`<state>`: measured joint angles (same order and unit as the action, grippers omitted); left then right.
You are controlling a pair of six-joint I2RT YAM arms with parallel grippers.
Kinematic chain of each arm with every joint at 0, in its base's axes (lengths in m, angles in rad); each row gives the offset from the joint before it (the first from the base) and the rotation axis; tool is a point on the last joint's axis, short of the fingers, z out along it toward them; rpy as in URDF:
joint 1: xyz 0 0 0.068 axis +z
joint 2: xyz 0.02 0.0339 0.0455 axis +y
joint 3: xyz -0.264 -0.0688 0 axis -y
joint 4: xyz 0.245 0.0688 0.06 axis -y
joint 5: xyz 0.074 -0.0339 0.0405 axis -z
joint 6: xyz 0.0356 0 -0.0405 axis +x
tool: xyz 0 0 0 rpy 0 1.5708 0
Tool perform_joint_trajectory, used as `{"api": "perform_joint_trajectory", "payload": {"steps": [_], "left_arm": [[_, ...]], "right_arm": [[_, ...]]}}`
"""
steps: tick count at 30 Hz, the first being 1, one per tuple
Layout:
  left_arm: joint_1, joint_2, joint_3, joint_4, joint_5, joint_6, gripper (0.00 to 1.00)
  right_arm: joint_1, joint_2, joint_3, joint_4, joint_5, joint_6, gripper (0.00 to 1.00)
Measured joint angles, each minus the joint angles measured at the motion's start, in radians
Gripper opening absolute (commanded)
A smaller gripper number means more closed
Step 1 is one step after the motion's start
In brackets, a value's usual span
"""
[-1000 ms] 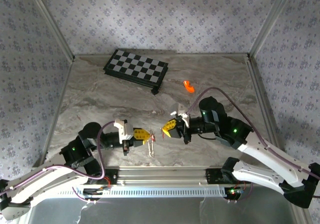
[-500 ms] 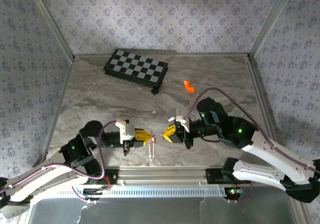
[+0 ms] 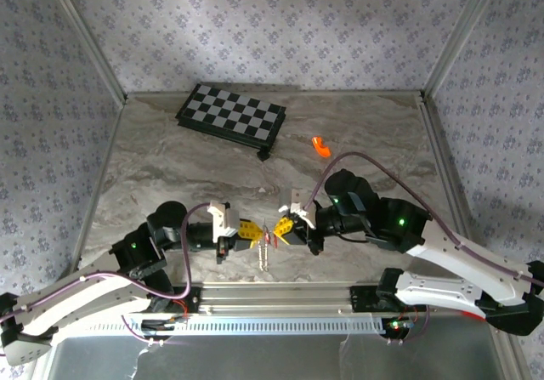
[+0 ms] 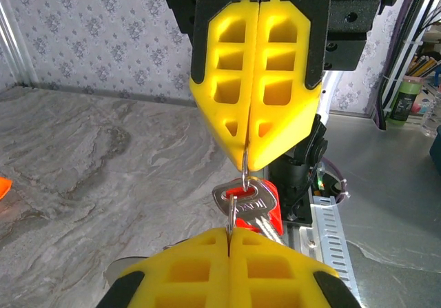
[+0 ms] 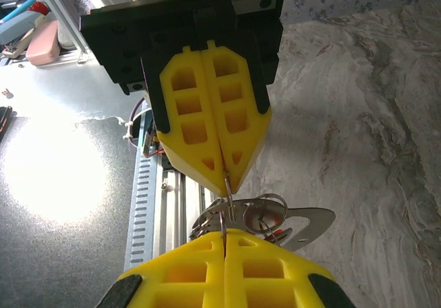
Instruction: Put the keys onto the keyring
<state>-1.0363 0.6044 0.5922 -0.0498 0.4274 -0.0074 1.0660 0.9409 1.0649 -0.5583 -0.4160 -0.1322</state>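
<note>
Yellow-padded left gripper [image 3: 253, 233]: fingers together, clamped on keyring [image 5: 265, 210] | right gripper [image 3: 277, 230]: fingers together, pinching keys [image 4: 251, 203] | location: lower centre, between tips | risk: thin-edge grip slips, cluster drops.

Grey marbled tabletop [image 3: 170, 163], pale floral-patterned walls [image 3: 255, 31], aluminium corner posts [image 3: 86, 36], metal rail [image 3: 280, 296] along near edge.

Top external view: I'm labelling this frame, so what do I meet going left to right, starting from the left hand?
left hand → keyring → right hand → orange piece
</note>
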Motion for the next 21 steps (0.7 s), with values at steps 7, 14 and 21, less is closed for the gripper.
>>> {"api": "perform_joint_trajectory", "payload": {"steps": [7, 14, 21], "left_arm": [[0.000, 0.000, 0.000, 0.008, 0.004, 0.000, 0.00], [0.000, 0.000, 0.000, 0.009, 0.003, 0.000, 0.00], [0.000, -0.001, 0.000, 0.027, -0.001, 0.000, 0.00]], "right_arm": [[0.006, 0.000, 0.000, 0.000, 0.035, -0.014, 0.00], [0.009, 0.000, 0.000, 0.000, 0.039, -0.019, 0.00], [0.010, 0.000, 0.000, 0.000, 0.039, -0.019, 0.00]]}}
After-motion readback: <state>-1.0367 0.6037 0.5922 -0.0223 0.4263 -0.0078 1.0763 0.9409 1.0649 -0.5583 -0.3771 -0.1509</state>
